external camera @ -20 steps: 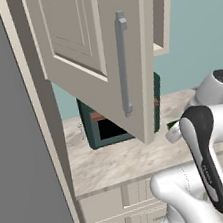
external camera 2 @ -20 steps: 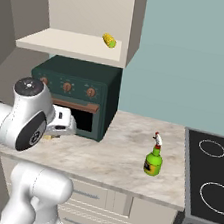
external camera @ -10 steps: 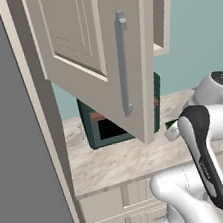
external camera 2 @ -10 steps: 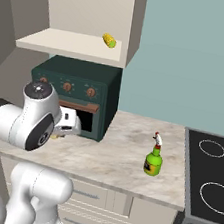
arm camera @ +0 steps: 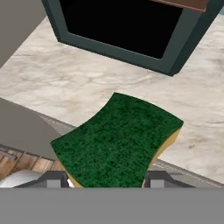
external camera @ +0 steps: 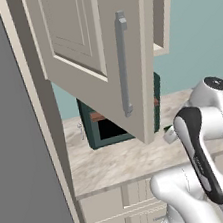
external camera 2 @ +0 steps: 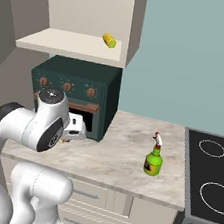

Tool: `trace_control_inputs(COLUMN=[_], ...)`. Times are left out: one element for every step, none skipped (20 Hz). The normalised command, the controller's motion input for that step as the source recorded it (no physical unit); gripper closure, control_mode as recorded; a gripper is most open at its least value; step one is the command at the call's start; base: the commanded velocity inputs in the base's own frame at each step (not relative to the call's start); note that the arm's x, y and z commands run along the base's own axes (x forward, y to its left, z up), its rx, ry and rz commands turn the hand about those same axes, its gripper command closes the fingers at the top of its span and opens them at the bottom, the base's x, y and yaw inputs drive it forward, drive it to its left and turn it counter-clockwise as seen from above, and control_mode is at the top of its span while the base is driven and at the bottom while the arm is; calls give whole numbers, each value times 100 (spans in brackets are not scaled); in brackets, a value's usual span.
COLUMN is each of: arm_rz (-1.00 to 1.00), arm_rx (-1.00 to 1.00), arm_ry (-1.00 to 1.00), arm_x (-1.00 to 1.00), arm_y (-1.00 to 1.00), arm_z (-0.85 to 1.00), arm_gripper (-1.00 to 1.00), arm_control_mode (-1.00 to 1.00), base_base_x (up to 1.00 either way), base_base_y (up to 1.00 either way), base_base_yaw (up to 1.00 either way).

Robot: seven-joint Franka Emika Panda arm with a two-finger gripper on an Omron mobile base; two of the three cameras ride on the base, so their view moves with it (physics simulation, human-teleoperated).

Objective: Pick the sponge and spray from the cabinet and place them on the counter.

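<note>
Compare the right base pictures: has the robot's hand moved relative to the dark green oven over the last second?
Yes. The gripper, shut on the sponge, has shifted right across the front of the oven, toward the spray on the counter.

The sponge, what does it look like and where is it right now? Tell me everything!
The sponge is a small flat block with a rough dark green top and a yellow layer along its edge. It looks soft and is bent a little, bulging upward. It sits between the two fingertips of the pincer, over the marbled counter, just in front of the dark green oven. Whether it touches the counter is unclear.
</note>
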Motion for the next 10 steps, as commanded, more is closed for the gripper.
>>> trace_control_inputs(arm_rz=[-2, -2, -2, -2, -2, -2, -3, -3, -3, -4], arm_rx=[0, 0, 0, 0, 0, 0, 0, -1, -1, -2], arm_ry=[-21, -21, -22, -22, -23, -23, -23, -23, -22, -21], arm_x=[0, 0, 0, 0, 0, 0, 0, 0, 0, 0], arm_y=[6, 9, 10, 11, 11, 11, 11, 11, 11, 11], arm_z=[-69, -68, -66, -65, -65, -68, -69, -70, -71, -73], arm_gripper=[100, 100, 100, 100, 100, 100, 100, 100, 100, 100], arm_control_mode=[-100, -100, -100, -100, -100, -100, -100, -100, -100, -100], base_base_x=[0, 0, 0, 0, 0, 0, 0, 0, 0, 0], base_base_y=[0, 0, 0, 0, 0, 0, 0, 0, 0, 0], base_base_yaw=[0, 0, 0, 0, 0, 0, 0, 0, 0, 0])
